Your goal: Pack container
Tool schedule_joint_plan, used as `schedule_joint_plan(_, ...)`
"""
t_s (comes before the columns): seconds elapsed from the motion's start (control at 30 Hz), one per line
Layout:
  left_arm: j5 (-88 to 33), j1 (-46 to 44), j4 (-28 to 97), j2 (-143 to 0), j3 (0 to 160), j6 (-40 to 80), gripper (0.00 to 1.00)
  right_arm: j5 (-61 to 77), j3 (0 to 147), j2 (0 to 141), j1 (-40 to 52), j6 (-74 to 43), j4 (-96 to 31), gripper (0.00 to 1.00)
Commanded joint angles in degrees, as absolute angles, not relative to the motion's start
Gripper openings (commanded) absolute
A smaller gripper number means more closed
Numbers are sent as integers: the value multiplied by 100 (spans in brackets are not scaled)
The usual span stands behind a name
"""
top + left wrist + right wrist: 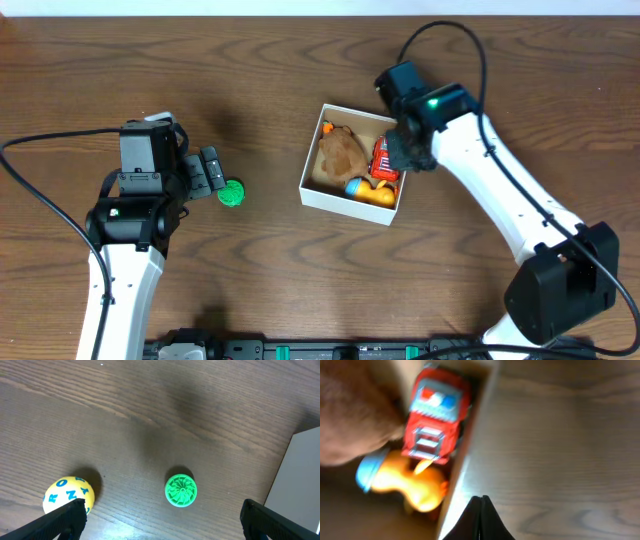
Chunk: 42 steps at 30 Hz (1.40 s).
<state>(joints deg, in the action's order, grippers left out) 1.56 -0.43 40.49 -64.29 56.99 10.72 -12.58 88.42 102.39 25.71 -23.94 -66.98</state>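
Left gripper (213, 172): jaws spread wide, nothing between them. In the left wrist view its two dark fingers (65, 520) sit at the 7 and 5 o'clock corners of the frame, clear of the wood.

- Green ribbed wheel (181, 490): lying flat on the table (260, 80), well below the fingers, touching neither. Overhead it lies just off the gripper at about 4 o'clock.
- Yellow ball with blue letters (68, 495): well below the 7 o'clock finger. Contact: none.

Right gripper (481, 505): fingers pressed together, only a thin line between them, nothing held. It hangs over the container's 3 o'clock wall; in the right wrist view the tips lie just outside that wall, over bare wood.

The container (318, 192): white-walled box with a brown inside, open top, standing on the table near its middle, turned slightly. It is at 3 o'clock from the green wheel, well apart from the left gripper.

Contents:
- Brown plush toy (342, 150): fills the 9 o'clock half.
- Red fire truck (436, 415): lies along the 3 o'clock wall, nearest the right gripper.
- Orange figure with a blue cap (405, 480): in the 5 o'clock corner, against the truck's end.
- Small orange bit at the 11 o'clock corner: too small to identify.

The right wrist view is blurred, so fine detail is unreadable.
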Motion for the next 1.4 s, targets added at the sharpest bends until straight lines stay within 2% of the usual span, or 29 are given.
schedule_joint_plan(0.0,200,-19,4053,-6438,5819,1127,98,-1483,8866,10239,2429,-2663,-6600,1)
schedule_joint_plan(0.4,200,-19,4150,-6436,5819,1127,98,-1234,8801,11135,2093,-2556,-6110,1)
schedule_joint_plan(0.73,200,-19,4154,-6438,5819,1127,98,-823,8801,11306,1977,-1251,-4532,2)
schedule_joint_plan(1.1,200,-19,4154,-6438,5819,1129,98,-690,8803,11306,1774,-1208,-4390,4)
schedule_joint_plan(1.37,200,-19,4154,-6436,5819,1129,98,255,8803,11306,1490,-548,-4348,5)
